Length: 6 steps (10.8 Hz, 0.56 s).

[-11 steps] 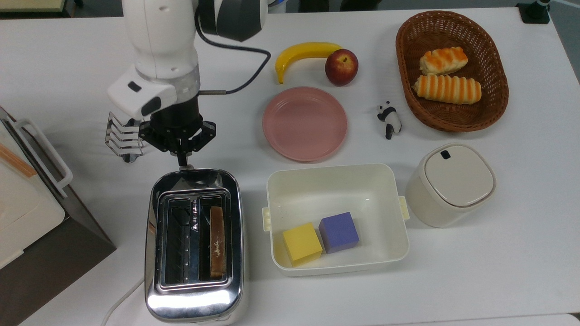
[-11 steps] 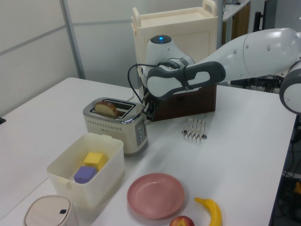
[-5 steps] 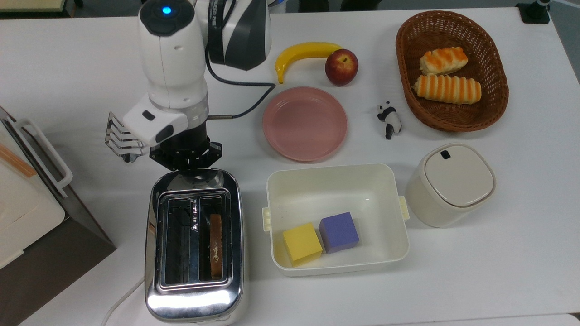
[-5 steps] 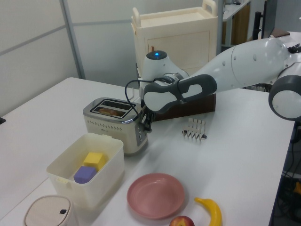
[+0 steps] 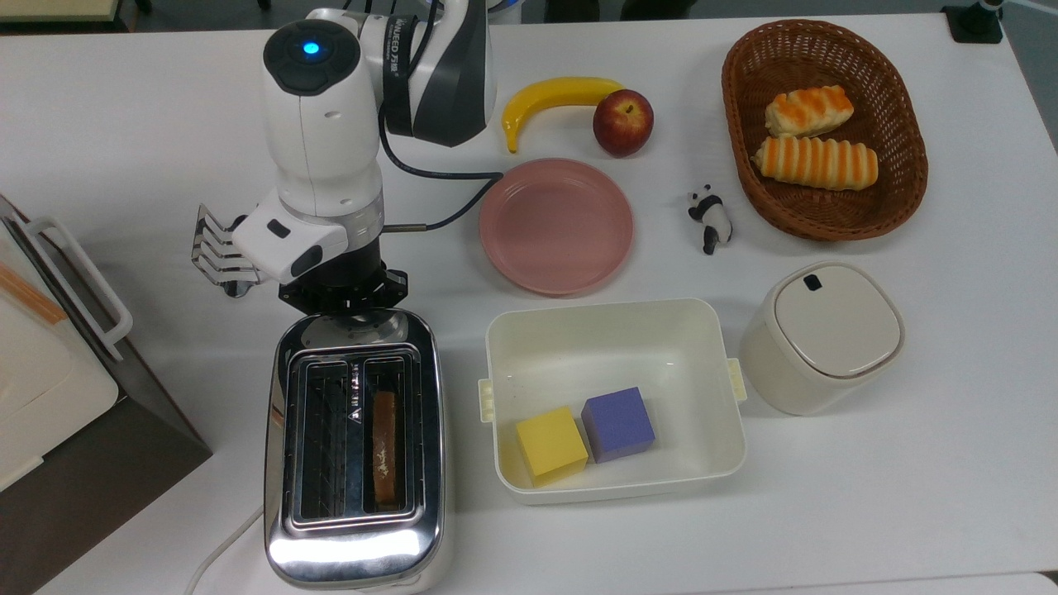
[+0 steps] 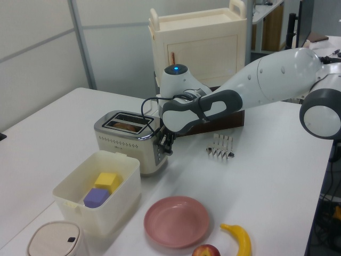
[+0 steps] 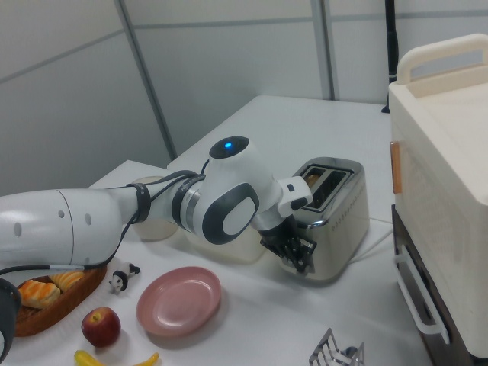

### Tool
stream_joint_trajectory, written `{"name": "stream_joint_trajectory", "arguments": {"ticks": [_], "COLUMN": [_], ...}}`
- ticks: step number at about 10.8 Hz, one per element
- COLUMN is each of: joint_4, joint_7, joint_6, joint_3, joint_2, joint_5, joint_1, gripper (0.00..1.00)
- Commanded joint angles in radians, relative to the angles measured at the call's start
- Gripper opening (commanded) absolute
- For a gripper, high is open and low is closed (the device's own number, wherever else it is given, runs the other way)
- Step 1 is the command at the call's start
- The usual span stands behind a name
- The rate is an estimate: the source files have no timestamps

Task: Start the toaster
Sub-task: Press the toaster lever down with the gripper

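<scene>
Toast (image 5: 384, 447) sunk lower in toaster (image 5: 357, 446) than before; hand (image 6: 167, 145) at lever end, 12 o'clock; grip indiscernible. Likely started.

toaster (image 5: 355, 446) top view's left of bin (image 5: 616, 326) | plate (image 5: 555, 225) behind bin

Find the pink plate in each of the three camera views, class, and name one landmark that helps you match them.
Top view: the pink plate lies centre, just right of the arm.
Left view: it lies at bottom centre.
Right view: it lies at lower left.
Shared landmark: the red apple beside it.
</scene>
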Motion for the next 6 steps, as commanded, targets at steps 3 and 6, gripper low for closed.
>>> {"name": "stream_joint_trajectory", "arguments": {"ticks": [3,6], "joint_4": [0.010,0.017], "joint_7": [0.018,0.034], "joint_6": [-0.008,-0.146], "joint_3": [-0.003,-0.003], "joint_2": [-0.018,-0.110], "joint_5": [0.015,0.011], "joint_1": [0.001,0.007], "gripper": [0.00,0.00]}}
